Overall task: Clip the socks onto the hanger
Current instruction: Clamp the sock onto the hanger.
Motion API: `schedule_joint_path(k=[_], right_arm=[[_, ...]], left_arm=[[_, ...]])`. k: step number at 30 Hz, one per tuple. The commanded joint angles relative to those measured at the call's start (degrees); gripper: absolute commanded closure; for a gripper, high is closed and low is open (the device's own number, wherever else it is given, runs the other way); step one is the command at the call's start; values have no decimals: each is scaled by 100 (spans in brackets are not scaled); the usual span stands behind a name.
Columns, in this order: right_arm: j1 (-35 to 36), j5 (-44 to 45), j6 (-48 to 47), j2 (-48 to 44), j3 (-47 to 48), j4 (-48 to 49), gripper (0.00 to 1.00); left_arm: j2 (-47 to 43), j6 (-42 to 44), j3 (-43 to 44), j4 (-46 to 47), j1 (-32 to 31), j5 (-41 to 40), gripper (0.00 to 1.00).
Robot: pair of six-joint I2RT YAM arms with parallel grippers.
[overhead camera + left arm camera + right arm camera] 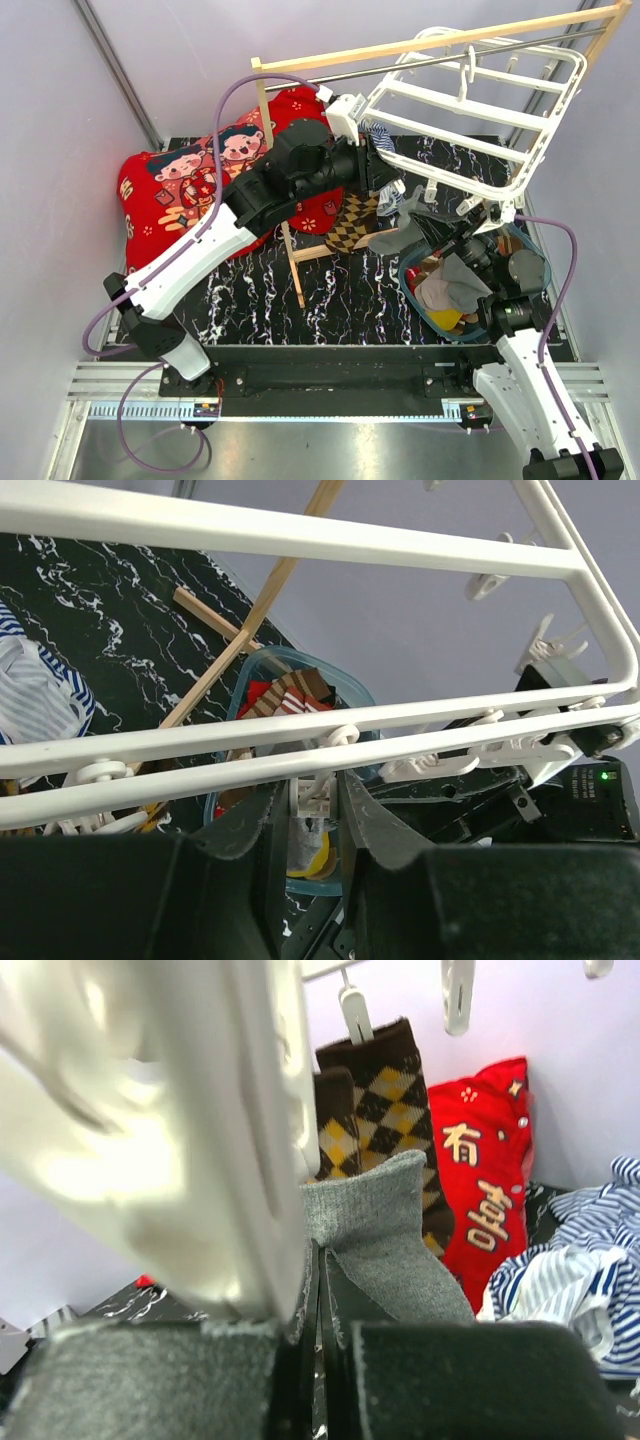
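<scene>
The white grid hanger hangs tilted from the wooden pole rack. My left gripper reaches up under its near edge, and in the left wrist view this gripper is shut on a white clip peg below the hanger bars. A scrap of grey fabric shows just under that peg. My right gripper is shut on the cuff of a dark grey sock, held close under the blurred hanger frame. Diamond-checkered socks hang from a peg behind it, also visible as checkered socks.
A teal basket of mixed clothes sits under the right arm. A red printed cushion lies at the back left. A blue-and-white striped cloth lies beside the cushion. The rack's wooden legs cross the black marbled table.
</scene>
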Motion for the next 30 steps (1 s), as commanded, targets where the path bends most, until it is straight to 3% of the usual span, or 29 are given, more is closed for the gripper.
schedule_joint_path(k=[1, 30], right_arm=[[37, -102, -180, 131, 244, 799, 100], [37, -128, 207, 606, 534, 1467, 100]], left_arm=[[58, -10, 356, 110, -31, -7, 100], [190, 183, 400, -40, -40, -77, 100]])
